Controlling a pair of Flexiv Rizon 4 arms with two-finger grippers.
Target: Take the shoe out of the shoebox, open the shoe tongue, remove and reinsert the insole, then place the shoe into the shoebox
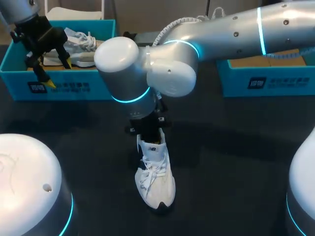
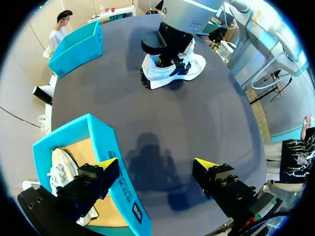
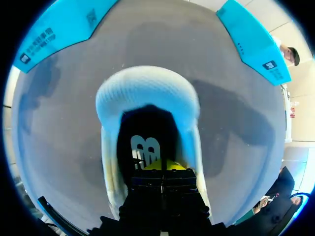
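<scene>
Left claw (image 1: 58,73), well back-left of the white shoe (image 1: 156,182), hangs with its tips wide apart, astride the front wall of a blue shoebox (image 1: 74,88); another shoe (image 1: 78,46) lies inside. Bare dark table (image 1: 236,162) surrounds the white shoe, which stands on its sole mid-table. Right claw (image 3: 165,166) sits in its heel opening, tips together over the insole (image 3: 145,147); any pinch is hidden. A second box (image 1: 266,81) stands back-right, cut off.

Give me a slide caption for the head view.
Right gripper dips into white shoe on table; left gripper hangs open over blue shoebox edge.
</scene>
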